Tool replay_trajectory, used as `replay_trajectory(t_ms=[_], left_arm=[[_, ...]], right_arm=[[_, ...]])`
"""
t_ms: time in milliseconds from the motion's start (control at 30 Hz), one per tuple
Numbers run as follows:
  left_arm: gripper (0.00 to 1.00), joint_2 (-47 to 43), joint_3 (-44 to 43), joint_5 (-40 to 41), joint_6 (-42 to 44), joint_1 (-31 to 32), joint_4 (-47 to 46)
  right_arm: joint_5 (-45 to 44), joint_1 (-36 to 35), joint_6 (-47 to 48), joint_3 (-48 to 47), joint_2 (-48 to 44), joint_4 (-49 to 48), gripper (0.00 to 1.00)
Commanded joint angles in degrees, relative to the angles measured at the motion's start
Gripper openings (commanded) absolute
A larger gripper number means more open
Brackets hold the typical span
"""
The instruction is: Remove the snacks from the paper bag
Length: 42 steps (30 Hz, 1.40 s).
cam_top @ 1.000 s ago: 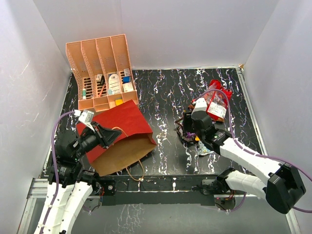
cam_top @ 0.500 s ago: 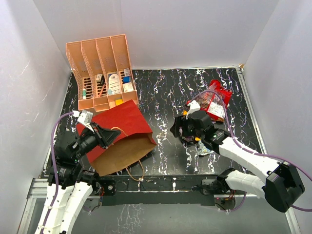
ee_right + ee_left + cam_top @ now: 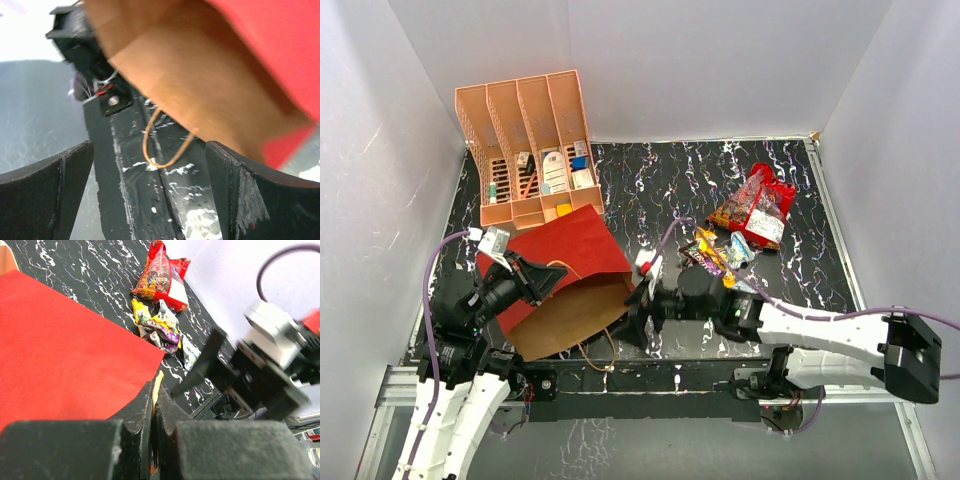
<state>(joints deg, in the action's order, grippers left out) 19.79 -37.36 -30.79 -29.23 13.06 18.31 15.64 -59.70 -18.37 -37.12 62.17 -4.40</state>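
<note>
Two tools: left tool (image 3: 540,281) clamps the paper bag (image 3: 570,250) by its handle; right tool (image 3: 633,318) gapes wide before its mouth.

One paper bag (image 3: 565,260), one rack (image 3: 535,100), one sweets bag (image 3: 760,207), several packets (image 3: 712,250).

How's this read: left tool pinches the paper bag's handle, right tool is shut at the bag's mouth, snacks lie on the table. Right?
Right tool is open, not shut: spread wide at the mouth of the paper bag, per the right wrist view. Left tool does pinch the handle; snacks lie on the table.
</note>
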Motion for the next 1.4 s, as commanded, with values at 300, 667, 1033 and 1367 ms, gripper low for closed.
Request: replay_trajectory(t_ms=[300, 667, 1033, 1367], left_arm=[[0.0, -1.1, 0.5, -0.6, -0.1, -0.3, -1.4], [0.0, -2.8, 0.5, -3.6, 0.5, -0.3, -2.7], [0.0, -4.6, 0.8, -4.2, 0.3, -0.3, -3.6], [0.0, -5.0, 1.2, -5.4, -0.2, -0.2, -4.6]], right_arm=[[-10.4, -16.9, 49.8, 1.6, 12.4, -23.6, 0.98], [-23.5, -16.4, 70.6, -11.8, 34.5, -30.7, 0.65], [-34.1, -14.3, 81.4, -23.4, 52.2, -31.1, 0.6], [-38.5, -10.7, 87.0, -34.6, 63.8, -31.4, 0.62]])
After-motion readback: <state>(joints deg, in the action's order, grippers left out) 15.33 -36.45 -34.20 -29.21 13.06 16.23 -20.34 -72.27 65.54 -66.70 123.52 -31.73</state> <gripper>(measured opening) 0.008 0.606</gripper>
